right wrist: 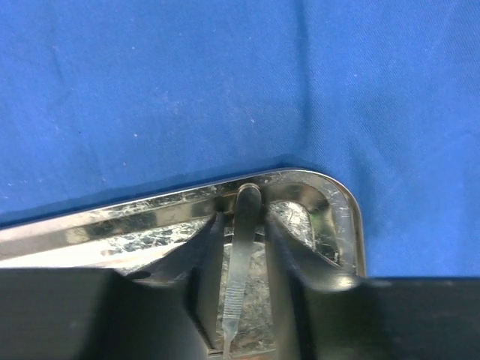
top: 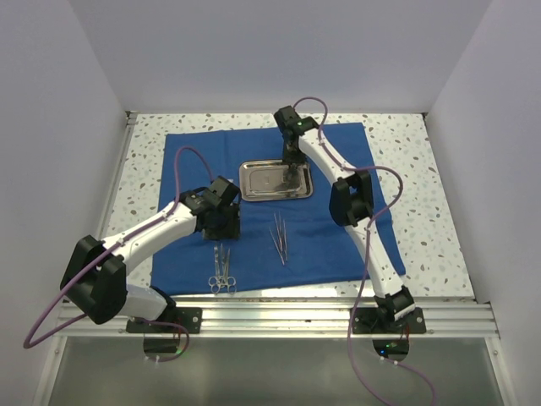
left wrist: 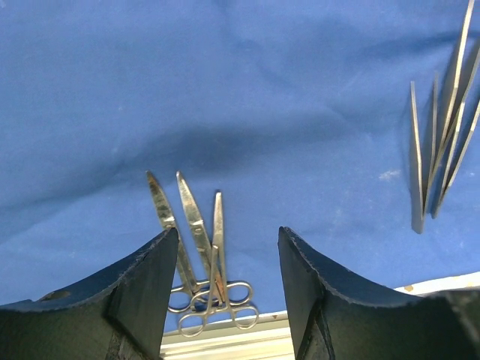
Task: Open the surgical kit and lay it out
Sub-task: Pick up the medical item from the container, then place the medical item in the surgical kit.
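Observation:
The royal-blue cloth wrap (top: pixel 338 245) lies spread flat on the table. On its far middle sits the shiny steel tray (top: pixel 254 190). My right gripper (top: pixel 292 173) reaches down into it. In the right wrist view its fingers (right wrist: pixel 202 251) stand narrowly apart on either side of a thin steel handle (right wrist: pixel 240 285), which leans on the tray rim (right wrist: pixel 150 206). Ring-handled scissors and forceps (top: pixel 222 275) lie near the cloth's front edge, and tweezers (top: pixel 280 239) lie in the middle. My left gripper (top: pixel 221 228) hovers open and empty above the ring-handled tools (left wrist: pixel 199 247).
A speckled tabletop (top: pixel 423 169) surrounds the cloth, with white walls on three sides. An aluminium rail (top: pixel 279 313) carrying both arm bases runs along the near edge. The tweezers (left wrist: pixel 442 150) lie to the right of the left gripper.

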You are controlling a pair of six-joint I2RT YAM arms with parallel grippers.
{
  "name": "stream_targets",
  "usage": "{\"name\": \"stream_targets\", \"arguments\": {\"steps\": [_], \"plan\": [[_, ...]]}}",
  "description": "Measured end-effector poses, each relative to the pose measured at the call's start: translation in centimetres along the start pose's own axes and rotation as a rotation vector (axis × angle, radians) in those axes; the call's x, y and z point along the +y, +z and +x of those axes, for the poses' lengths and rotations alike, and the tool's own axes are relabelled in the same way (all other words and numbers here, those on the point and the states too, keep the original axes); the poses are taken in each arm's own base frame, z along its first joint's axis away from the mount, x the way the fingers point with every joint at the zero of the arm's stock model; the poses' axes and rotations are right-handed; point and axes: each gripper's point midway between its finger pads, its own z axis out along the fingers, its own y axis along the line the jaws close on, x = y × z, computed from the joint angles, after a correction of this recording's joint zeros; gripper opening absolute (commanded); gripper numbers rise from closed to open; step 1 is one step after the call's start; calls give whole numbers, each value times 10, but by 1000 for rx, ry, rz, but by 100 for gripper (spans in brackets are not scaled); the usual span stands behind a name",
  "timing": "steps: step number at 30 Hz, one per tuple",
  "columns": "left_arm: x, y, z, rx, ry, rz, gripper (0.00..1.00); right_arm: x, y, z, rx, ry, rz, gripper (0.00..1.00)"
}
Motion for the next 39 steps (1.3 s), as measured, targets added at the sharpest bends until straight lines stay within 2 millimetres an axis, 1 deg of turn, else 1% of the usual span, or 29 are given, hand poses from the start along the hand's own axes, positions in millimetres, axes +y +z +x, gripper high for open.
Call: {"name": "stream_targets", "arguments": {"steps": [1, 2, 6, 10, 16, 21, 24, 25, 27, 29, 32, 33, 35, 37, 39], "plan": [[-1, 0, -1, -2, 3, 7, 60, -1, 0, 1, -1, -2, 8, 22], [-2, 1, -1, -2, 4, 13, 60, -2, -1, 0, -2, -5, 15, 15], [-2, 4, 2, 3, 3, 26, 60, -2, -1, 1, 5, -4, 16, 0], [2, 8, 3, 12, -1, 27, 60, 2, -2, 5, 25, 8, -3, 0], [6, 9, 0, 7, 9, 29, 60, 4, -4, 4, 27, 14, -25, 0], [6, 7, -3, 3, 27, 30, 60, -6, -15, 7, 58, 24, -28, 0], [1, 2, -14, -15, 37, 36, 59, -16, -35, 5, 65, 24, -24, 0], [-2, 0, -19, -24, 40, 41, 59, -20, -45, 3, 61, 23, -25, 0], [-10, -3, -33, -48, 44, 52, 58, -27, -71, -3, 38, 26, -37, 0], [-17, -6, -45, -67, 43, 63, 57, -38, -102, -6, 15, 26, -48, 0], [-28, -4, -59, -79, 44, 72, 56, -58, -149, 0, -27, 26, -68, 0], [-32, -2, -63, -77, 47, 72, 56, -66, -163, 5, -41, 26, -74, 0], [-41, 6, -71, -69, 56, 67, 56, -86, -180, 26, -51, 19, -72, 0], [-55, 16, -83, -62, 69, 64, 55, -106, -189, 54, -30, 7, -57, 0], [-70, 27, -100, -63, 84, 62, 56, -126, -188, 88, -4, -9, -48, 0]]}}
